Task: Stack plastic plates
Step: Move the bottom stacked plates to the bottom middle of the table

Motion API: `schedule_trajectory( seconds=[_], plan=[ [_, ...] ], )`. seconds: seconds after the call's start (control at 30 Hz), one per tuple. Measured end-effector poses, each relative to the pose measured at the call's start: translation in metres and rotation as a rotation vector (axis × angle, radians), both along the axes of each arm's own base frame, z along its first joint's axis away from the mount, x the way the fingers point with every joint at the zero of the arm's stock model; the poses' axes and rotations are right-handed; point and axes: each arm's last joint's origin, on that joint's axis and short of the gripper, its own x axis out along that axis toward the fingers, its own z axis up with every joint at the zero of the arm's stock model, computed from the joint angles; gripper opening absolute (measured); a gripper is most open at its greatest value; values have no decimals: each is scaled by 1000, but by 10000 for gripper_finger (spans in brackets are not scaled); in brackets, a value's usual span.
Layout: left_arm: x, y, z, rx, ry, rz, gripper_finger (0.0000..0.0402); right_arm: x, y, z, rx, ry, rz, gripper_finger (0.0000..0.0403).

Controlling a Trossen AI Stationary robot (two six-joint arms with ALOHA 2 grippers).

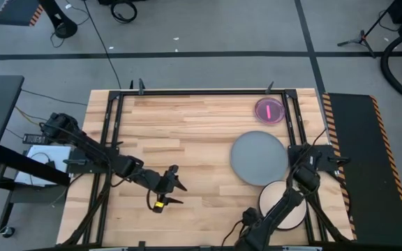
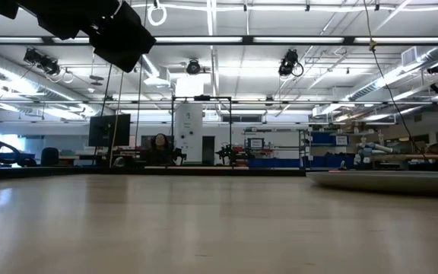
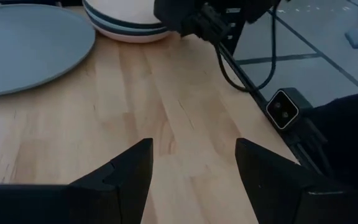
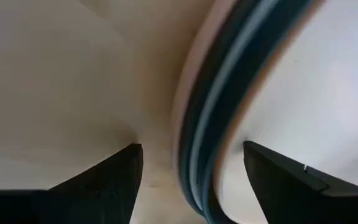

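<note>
The stack of medium plates [image 1: 283, 201], cream on top, sits at the table's [image 1: 187, 139] near right edge, touching the large grey plate [image 1: 258, 158]; the small red-pink plate [image 1: 269, 110] lies apart, toward the far right corner. The right gripper [image 4: 191, 177] is held wide open, straddling the stack's rim (teal and pale bands show there). The rim is probably best pinched squarely, with all layers caught together before any lift. The left gripper [image 1: 167, 189] waits mid-table, spread open.
</note>
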Motion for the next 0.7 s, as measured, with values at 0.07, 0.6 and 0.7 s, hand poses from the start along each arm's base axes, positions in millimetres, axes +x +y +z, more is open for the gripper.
schedule_trajectory(
  seconds=[0.07, 0.6, 0.7],
  plan=[
    [0, 0, 0, 0, 0, 0, 233, -3, 0, -5, 2, 36, 53, 284],
    [1, 1, 0, 28, -15, -14, 233, -11, 27, 26, -35, -129, 220, 259],
    [1, 1, 0, 44, -21, -21, 233, -25, 39, 29, -42, -156, 277, 257]
  ],
)
